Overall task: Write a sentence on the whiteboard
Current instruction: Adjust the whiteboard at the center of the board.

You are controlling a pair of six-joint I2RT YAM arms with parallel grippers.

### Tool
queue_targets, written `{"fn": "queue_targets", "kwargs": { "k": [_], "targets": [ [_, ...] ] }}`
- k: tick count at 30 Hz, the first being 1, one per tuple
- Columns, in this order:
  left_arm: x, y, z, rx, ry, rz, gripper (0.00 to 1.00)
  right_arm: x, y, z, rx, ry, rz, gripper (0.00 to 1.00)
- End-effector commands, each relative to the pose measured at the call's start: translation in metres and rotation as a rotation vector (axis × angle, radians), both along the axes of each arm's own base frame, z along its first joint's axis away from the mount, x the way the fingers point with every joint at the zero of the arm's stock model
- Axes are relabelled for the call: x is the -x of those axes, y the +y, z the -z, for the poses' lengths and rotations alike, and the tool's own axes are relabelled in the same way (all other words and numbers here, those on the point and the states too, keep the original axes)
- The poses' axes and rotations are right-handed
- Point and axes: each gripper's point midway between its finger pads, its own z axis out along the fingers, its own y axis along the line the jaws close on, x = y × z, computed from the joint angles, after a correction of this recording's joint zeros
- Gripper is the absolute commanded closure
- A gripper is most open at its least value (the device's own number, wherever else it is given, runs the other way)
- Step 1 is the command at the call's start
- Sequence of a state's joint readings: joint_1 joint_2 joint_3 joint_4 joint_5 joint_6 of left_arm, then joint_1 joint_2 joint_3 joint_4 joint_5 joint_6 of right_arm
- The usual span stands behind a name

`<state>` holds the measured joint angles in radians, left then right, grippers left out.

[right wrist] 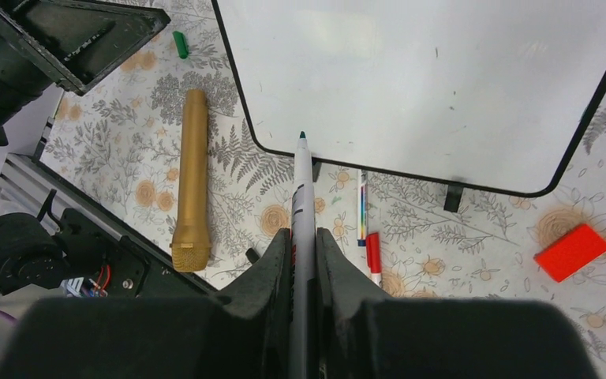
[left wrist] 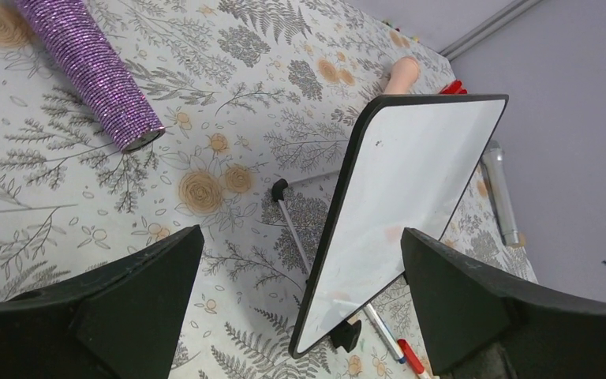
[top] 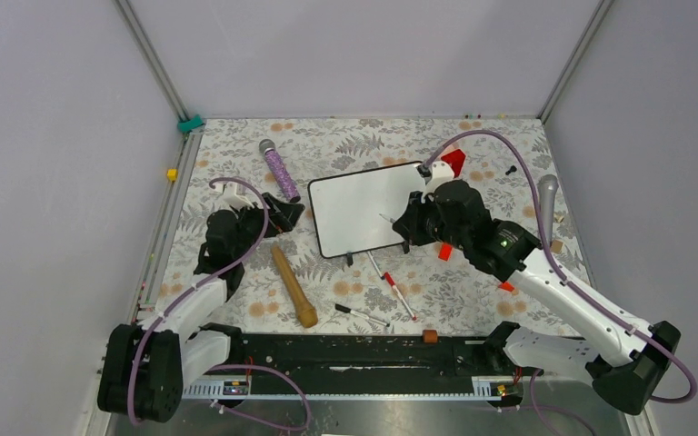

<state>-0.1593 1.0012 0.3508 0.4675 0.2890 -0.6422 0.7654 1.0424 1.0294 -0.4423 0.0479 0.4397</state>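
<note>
Whiteboard (top: 363, 209) between my grippers: left gripper (top: 282, 215) spread wide, clear of it; right gripper (right wrist: 304, 237) pinches marker (right wrist: 302, 181) near lower edge.

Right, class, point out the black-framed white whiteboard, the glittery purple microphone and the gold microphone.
whiteboard (top: 363, 211), top view, blank face.
purple microphone (top: 282, 177), top view, handle.
gold microphone (right wrist: 192, 162), right wrist view, handle.
</note>
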Motion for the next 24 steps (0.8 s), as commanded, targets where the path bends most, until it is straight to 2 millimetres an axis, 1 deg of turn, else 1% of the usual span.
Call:
{"fn": "queue_targets", "kwargs": {
  "k": [1,5,10,19,21,24],
  "targets": [
    [-0.012,-0.012,-0.046,0.018,-0.226,0.084,0.01,-0.015,-0.003,-0.03,0.01,-0.107,0.01,1.0],
    [-0.011,-0.011,-0.046,0.049,-0.248,0.093,0.01,-0.02,-0.004,-0.03,0.023,-0.119,0.027,1.0],
    [-0.011,-0.005,-0.036,0.014,-0.244,0.076,0.01,-0.024,0.0,-0.03,0.02,-0.115,0.034,1.0],
    [-0.008,-0.011,-0.027,-0.01,-0.252,0.124,0.01,-0.03,0.01,-0.035,0.009,-0.112,0.019,1.0],
    [-0.002,-0.017,-0.029,-0.038,-0.31,0.179,0.01,-0.031,0.011,-0.036,0.002,-0.114,0.017,1.0],
    [0.01,-0.027,-0.039,-0.044,-0.431,0.261,0.01,-0.033,0.014,-0.034,0.006,-0.112,0.014,1.0]
  ]
}}
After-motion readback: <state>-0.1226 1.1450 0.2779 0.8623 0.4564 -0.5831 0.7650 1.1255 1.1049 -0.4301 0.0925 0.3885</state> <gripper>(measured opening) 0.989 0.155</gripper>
